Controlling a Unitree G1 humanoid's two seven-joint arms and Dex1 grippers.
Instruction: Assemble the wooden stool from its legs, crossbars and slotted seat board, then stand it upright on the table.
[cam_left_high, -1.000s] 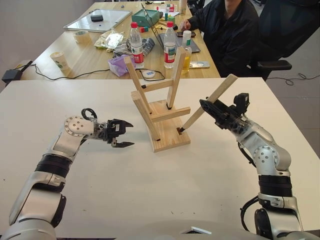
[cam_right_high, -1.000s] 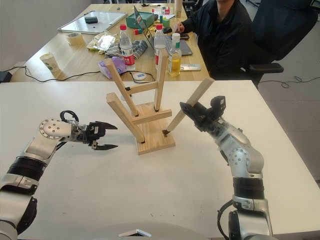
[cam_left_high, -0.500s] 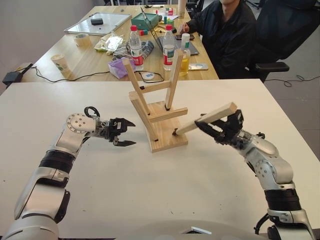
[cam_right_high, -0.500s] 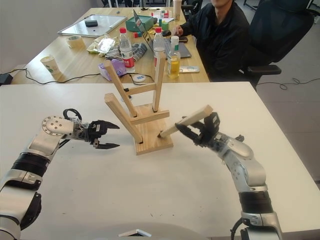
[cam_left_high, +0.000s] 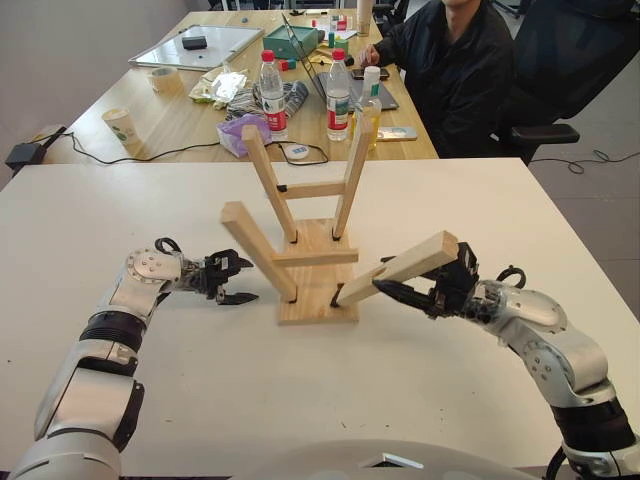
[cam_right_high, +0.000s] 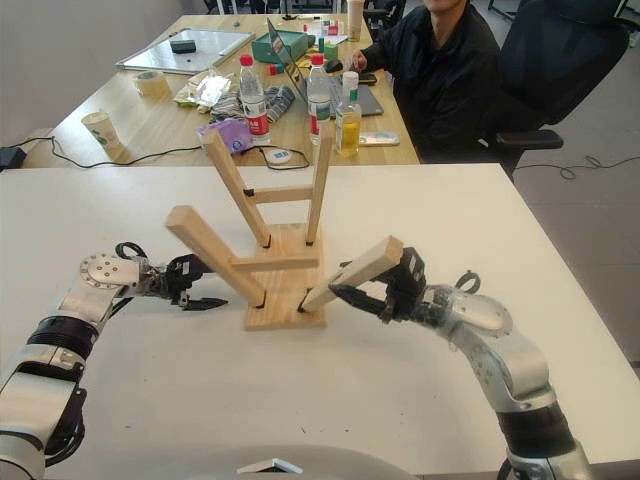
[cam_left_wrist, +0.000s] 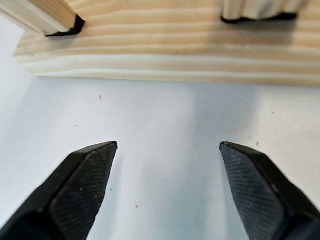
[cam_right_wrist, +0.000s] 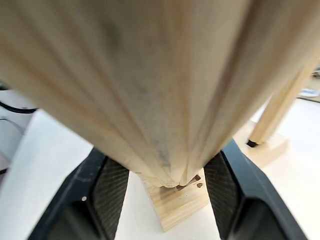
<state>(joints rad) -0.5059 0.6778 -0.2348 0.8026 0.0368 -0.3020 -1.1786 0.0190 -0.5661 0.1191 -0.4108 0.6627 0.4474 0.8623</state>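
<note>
Standing beyond the stool (cam_left_high: 312, 256): bottles (cam_left_high: 271, 92), cup (cam_left_high: 120, 125)

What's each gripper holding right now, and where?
Right gripper clamps the loose leg on its upper half, toward the free end. Left gripper is open, holding nothing.

I see bright, diffuse light spread evenly over the white counter (cam_left_high: 200, 400). The seat board (cam_left_wrist: 150, 55) casts a faint, soft-edged shadow on it, and the wooden leg (cam_right_wrist: 165, 75) is shaded along one side.
</note>
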